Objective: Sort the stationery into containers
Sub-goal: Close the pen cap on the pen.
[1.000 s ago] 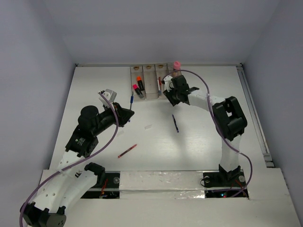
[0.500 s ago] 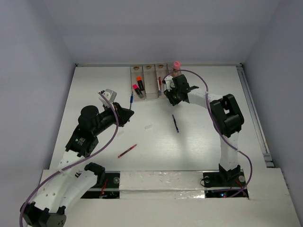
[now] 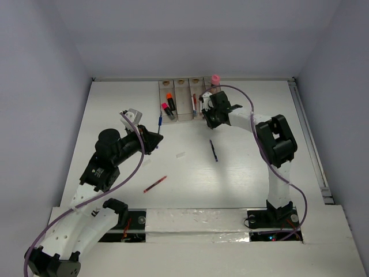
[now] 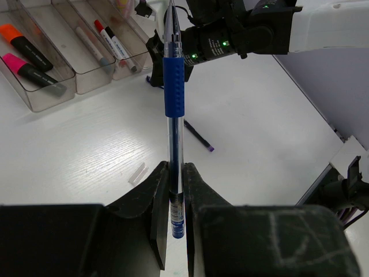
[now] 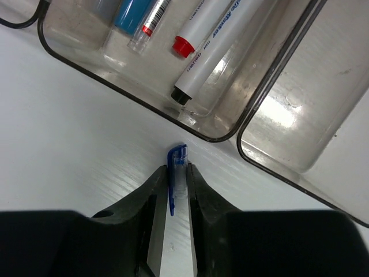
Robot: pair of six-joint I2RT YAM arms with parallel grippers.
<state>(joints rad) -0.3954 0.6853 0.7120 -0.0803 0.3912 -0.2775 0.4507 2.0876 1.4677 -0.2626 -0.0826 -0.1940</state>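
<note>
L gripper [image 4: 174, 167] clenched on blue pen [image 4: 174, 144] | light, stiff, slick; take rubber sleeve [image 4: 173, 86] | R gripper [image 5: 174, 171] at pen end [image 5: 178, 158], bins [image 5: 288, 109] 12 o'clock, hold unclear

**Blue, Red and Pink on White**

The clear pen [image 4: 173, 86] carries a ribbed blue grip, and the blue-clipped pen [image 5: 176, 173] has a see-through barrel. The orange-capped highlighter [image 4: 23, 41] and pink-capped highlighter [image 4: 29, 72] have black bodies. The bins [image 4: 55, 98] are clear, tinted brown. The red pen [image 3: 154, 184] lies on the white table [image 3: 242, 173].
</note>
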